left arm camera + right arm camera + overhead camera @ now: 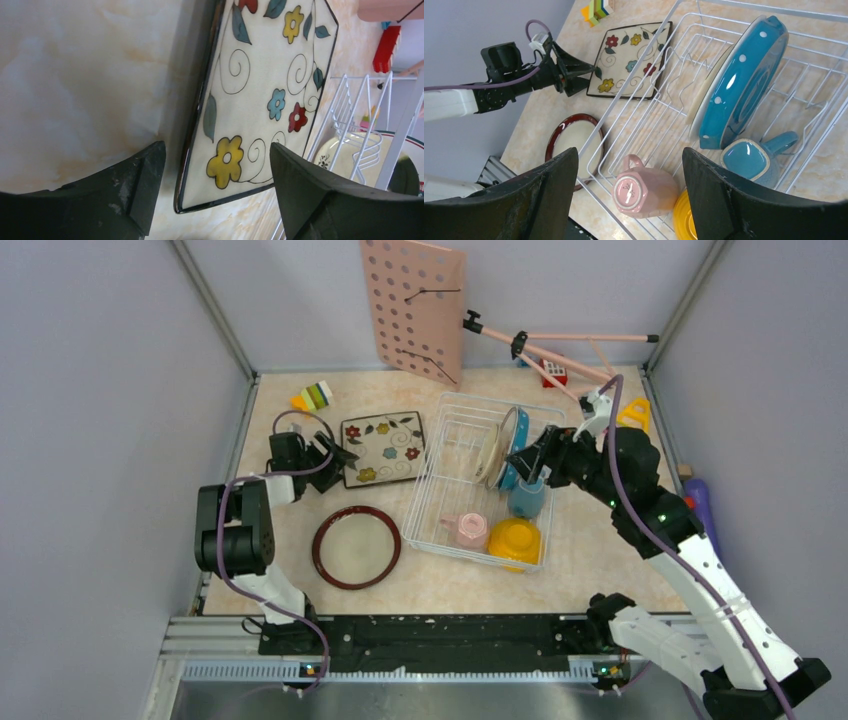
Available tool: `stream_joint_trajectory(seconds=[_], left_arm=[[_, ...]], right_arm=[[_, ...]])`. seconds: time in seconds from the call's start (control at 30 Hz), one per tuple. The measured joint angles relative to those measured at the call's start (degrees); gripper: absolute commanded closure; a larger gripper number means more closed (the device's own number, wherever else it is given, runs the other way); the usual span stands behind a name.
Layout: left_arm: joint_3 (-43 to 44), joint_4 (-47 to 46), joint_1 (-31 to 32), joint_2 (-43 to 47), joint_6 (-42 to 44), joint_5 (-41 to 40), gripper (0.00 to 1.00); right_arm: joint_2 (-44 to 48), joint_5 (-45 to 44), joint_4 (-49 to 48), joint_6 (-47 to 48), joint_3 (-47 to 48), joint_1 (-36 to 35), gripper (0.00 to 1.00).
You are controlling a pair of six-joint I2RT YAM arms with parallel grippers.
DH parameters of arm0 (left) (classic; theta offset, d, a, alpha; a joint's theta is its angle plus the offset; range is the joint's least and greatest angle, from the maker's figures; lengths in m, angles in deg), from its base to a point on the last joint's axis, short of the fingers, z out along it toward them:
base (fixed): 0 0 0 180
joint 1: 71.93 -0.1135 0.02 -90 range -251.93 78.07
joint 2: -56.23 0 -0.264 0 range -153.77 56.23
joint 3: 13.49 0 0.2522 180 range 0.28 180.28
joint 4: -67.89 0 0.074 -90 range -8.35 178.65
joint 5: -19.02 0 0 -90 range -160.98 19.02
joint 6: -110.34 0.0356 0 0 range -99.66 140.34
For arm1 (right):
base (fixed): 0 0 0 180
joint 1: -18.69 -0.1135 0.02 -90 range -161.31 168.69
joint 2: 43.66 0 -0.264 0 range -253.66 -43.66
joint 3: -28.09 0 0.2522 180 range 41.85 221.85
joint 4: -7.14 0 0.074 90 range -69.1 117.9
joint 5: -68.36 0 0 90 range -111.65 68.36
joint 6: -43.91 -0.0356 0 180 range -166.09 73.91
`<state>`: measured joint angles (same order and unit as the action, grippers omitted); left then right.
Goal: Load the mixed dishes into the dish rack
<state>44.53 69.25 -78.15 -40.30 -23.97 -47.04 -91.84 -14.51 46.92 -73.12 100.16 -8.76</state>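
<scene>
Top view: large white wire dish rack (425,495) sits right of centre. It holds a blue polka-dot plate (516,445) and a cream plate (490,452) on edge, a blue-grey mug (526,500), a pink cup (466,530) and a yellow bowl (514,540). A square floral plate (383,448) and a round brown-rimmed plate (356,546) lie flat on the marbled table (580,570), left of the rack.

Left wrist: left gripper (215,150) jaws wide apart, floral plate's edge between them, nothing clamped.

Right wrist: right gripper (629,152) jaws wide, empty, by the blue plate.
</scene>
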Motion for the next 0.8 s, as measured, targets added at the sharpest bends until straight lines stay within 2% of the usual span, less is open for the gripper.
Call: stream_joint_trajectory(seconds=[0.1, 0.3, 0.37, 0.43, 0.57, 0.63, 0.8], left_arm=[[0.63, -1.05, 0.00, -1.70, 0.31, 2.84, 0.30], [2.47, -0.61, 1.18, -4.02, 1.42, 5.03, 0.33], [3.72, 0.09, 2.08, -4.79, 1.86, 4.96, 0.38], [4.68, 0.66, 2.97, -5.51, 2.40, 4.79, 0.46], [5.09, 2.25, 4.02, -6.38, 3.50, 3.74, 0.86], [4.92, 3.39, 4.09, -6.40, 3.56, 3.56, 1.00], [4.57, 3.87, 4.20, -4.24, 3.39, 4.66, 1.00]], right_arm=[[0.13, 0.52, -0.13, 0.00, 0.00, 0.00, 0.25], [0.07, 1.60, -0.31, -0.04, 0.00, 0.00, 0.25], [0.04, 1.90, -0.35, -0.07, 0.00, 0.00, 0.25], [0.04, 2.03, -0.44, -0.07, 0.00, 0.00, 0.25], [0.04, 2.14, -0.74, -0.07, 0.00, 0.00, 0.25], [0.02, 2.23, -0.79, -0.13, 0.00, 0.00, 0.25], [0.00, 2.56, -1.11, -0.66, 0.00, 0.00, 0.25]])
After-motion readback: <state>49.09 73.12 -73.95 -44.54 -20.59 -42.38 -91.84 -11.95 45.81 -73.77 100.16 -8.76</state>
